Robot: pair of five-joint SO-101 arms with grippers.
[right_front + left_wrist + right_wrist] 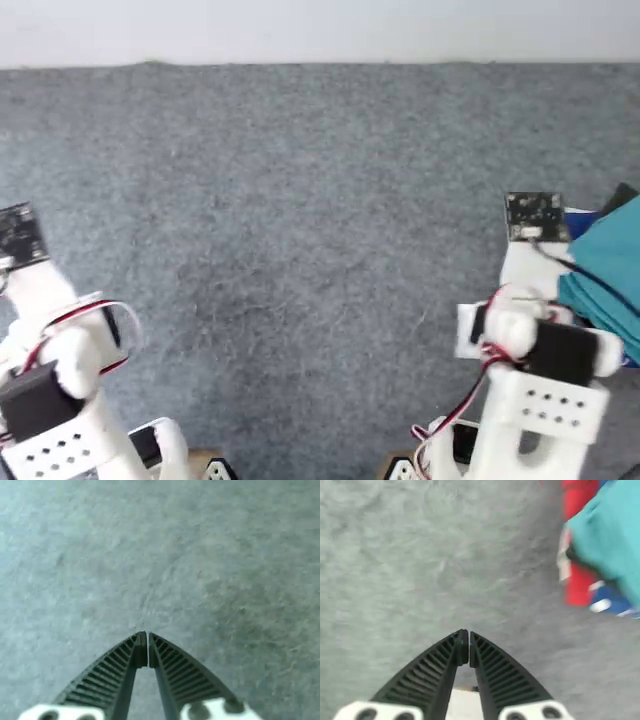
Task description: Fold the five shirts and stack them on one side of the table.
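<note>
Shirts [610, 262] in teal, red and blue lie piled at the right edge of the high view, already folded and stacked to one side. The left hand [143, 640] and right hand [464, 639] are closed on nothing, hanging above the grey tabletop [320, 200].

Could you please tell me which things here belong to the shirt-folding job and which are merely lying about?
Job: teal shirt, red garment, blue garment, piled together.
Not part of it: grey table felt, white wall.
</note>
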